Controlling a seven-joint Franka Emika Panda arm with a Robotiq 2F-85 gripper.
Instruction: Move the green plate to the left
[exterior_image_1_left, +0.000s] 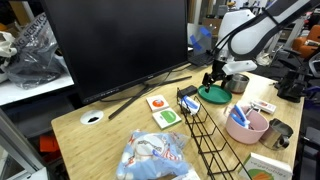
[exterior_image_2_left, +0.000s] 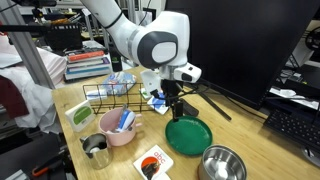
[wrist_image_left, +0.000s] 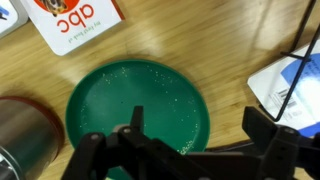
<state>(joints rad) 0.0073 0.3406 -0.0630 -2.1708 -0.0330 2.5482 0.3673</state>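
The green plate (exterior_image_1_left: 214, 96) is round, shallow and dark green. It lies flat on the wooden table in both exterior views (exterior_image_2_left: 188, 133) and fills the middle of the wrist view (wrist_image_left: 130, 105). My gripper (wrist_image_left: 200, 135) is open and low over the plate's rim. One finger is over the inside of the plate and the other is over the wood outside the rim. The gripper also shows in both exterior views (exterior_image_1_left: 212, 80) (exterior_image_2_left: 173, 110), pointing down at the plate's edge nearest the wire rack. It holds nothing.
A metal bowl (exterior_image_2_left: 222, 163) (wrist_image_left: 25, 130) sits close beside the plate. A pink bowl (exterior_image_2_left: 120, 127) with blue items, a metal cup (exterior_image_2_left: 95, 148), a black wire rack (exterior_image_1_left: 200, 125), picture cards (exterior_image_1_left: 160, 102) (wrist_image_left: 75, 20), a plastic bag (exterior_image_1_left: 155, 155) and a big monitor (exterior_image_1_left: 115, 45) share the table.
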